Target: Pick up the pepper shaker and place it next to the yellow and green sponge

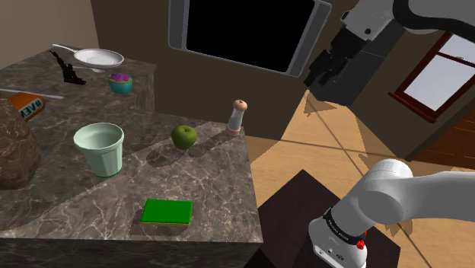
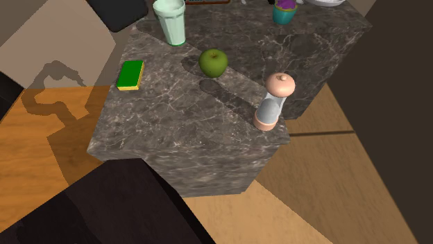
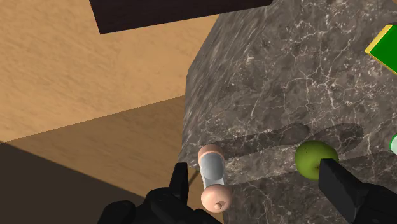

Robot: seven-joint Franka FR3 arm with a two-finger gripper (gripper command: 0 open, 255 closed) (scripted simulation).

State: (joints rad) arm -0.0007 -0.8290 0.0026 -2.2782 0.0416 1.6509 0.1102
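The pepper shaker (image 1: 239, 116) (image 2: 273, 102) (image 3: 212, 179) has a clear body with pinkish-tan ends. It stands upright at the corner of the dark marble counter (image 1: 205, 186), close to the edge. A green apple (image 1: 183, 136) (image 2: 213, 62) (image 3: 315, 159) sits beside it. The sponge (image 1: 167, 212) (image 2: 130, 75) (image 3: 385, 48), green on top with a yellow layer, lies flat near the counter's front edge. My black gripper (image 1: 318, 76) (image 3: 257, 184) hangs open high above and off the counter's side. From the wrist, the shaker sits far below, just inside one finger (image 3: 180, 182).
A pale green cup (image 1: 100, 148) (image 2: 171, 21) stands on the counter near apple and sponge. Farther back are a teal bowl (image 1: 119, 82), a white pan (image 1: 99, 58), an orange box (image 1: 27, 106) and a brown rough lump (image 1: 15, 145). Wooden floor (image 1: 304, 152) lies beyond the counter's edge.
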